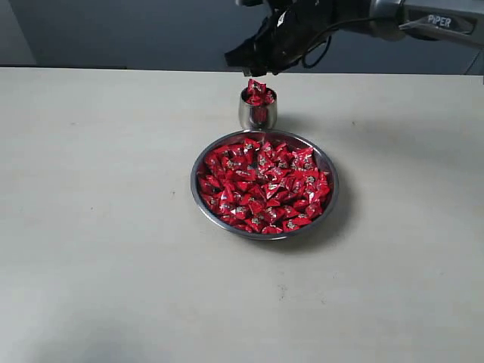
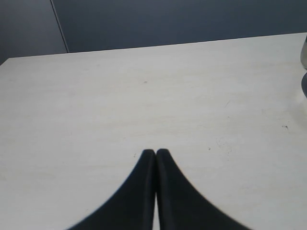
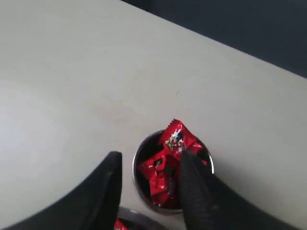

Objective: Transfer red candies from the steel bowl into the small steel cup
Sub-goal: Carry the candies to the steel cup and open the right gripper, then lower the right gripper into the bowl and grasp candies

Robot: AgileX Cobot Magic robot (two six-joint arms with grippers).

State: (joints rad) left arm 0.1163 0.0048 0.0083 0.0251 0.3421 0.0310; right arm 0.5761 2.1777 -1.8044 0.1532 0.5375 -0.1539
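The steel bowl [image 1: 326, 168] sits mid-table, heaped with red candies [image 1: 263, 185]. Just behind it stands the small steel cup [image 1: 258, 113], piled above its rim with more red candies [image 3: 173, 139]. My right gripper [image 3: 152, 160] hovers right over the cup [image 3: 136, 175] with its jaws open; one finger is beside the cup, the other over its mouth, and nothing is held. In the exterior view the right gripper [image 1: 259, 66] hangs just above the cup. My left gripper [image 2: 156, 152] is shut and empty over bare table, far from the bowl.
The pale table [image 1: 98, 227] spreads wide to the left, right and front of the bowl. Its far edge meets a dark wall. A strip of the bowl's rim [image 3: 144, 221] shows beneath the right fingers.
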